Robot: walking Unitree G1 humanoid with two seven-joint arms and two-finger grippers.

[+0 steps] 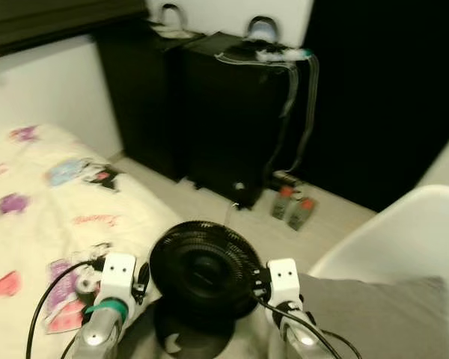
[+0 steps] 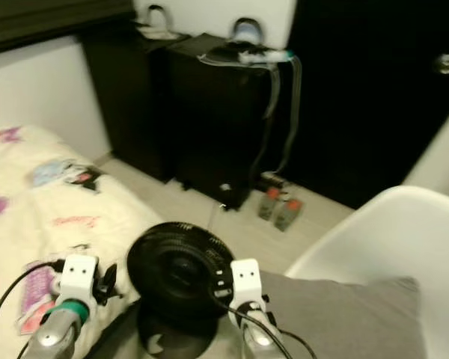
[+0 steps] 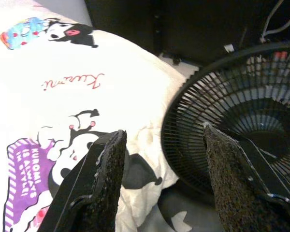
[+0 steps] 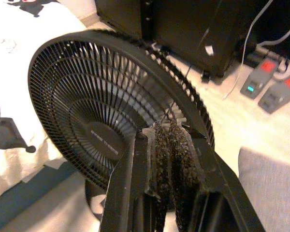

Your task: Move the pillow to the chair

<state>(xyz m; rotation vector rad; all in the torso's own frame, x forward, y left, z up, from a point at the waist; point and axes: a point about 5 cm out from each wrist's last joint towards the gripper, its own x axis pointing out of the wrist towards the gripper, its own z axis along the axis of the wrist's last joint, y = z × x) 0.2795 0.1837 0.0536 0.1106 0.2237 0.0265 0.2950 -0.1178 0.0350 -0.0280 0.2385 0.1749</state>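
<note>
The grey pillow [image 1: 374, 314] already lies on the seat of the white chair [image 1: 426, 224], low to my right, so I judge the carrying step done and only the pulling back left. My right hand [image 4: 171, 159] has its two pads pressed together with nothing between them; it sits just beside the pillow's near edge, its tips close before the grille of the black fan [image 1: 203, 268] that stands on the floor between the bed [image 1: 52, 224] and the chair. My left hand [image 3: 162, 181] has its fingers well apart and holds nothing, hovering over the printed bedsheet at the bed's edge, near the fan's rim. The next move calls for drawing both arms back clear of the fan, without nudging its grille or dragging the pillow off the seat.
</note>
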